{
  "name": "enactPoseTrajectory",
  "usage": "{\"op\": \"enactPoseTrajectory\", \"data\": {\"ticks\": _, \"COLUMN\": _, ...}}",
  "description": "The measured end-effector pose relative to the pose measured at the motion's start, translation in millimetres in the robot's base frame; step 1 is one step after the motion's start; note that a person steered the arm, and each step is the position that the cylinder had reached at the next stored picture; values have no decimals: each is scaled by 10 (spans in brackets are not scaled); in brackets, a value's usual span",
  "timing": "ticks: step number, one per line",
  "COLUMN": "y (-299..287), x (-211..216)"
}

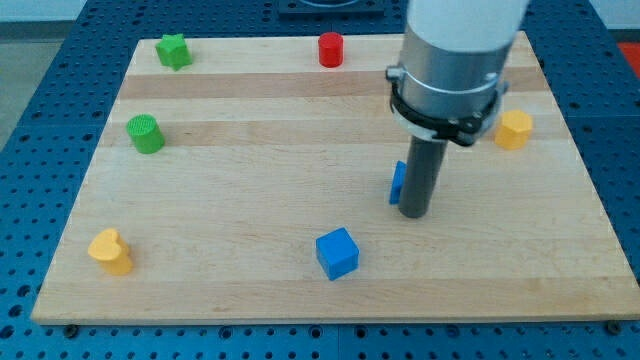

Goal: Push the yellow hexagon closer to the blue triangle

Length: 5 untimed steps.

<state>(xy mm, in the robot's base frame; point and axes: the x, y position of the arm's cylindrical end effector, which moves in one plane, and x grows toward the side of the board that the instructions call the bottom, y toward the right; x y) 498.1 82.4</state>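
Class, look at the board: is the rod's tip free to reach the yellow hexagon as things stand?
Probably yes. My tip rests beside the blue triangle, and bare board lies between it and the yellow hexagon toward the view's right; no block stands in between.

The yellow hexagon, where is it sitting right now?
The yellow hexagon sits near the board's right edge, toward the view's top, right of my tip and the blue triangle.
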Motion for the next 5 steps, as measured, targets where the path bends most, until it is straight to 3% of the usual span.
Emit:
{"op": "enactPoseTrajectory", "data": {"ticks": 2, "y": -36, "x": -408}}
{"op": "enactPoseTrajectory", "data": {"ticks": 5, "y": 1362, "x": -567}}
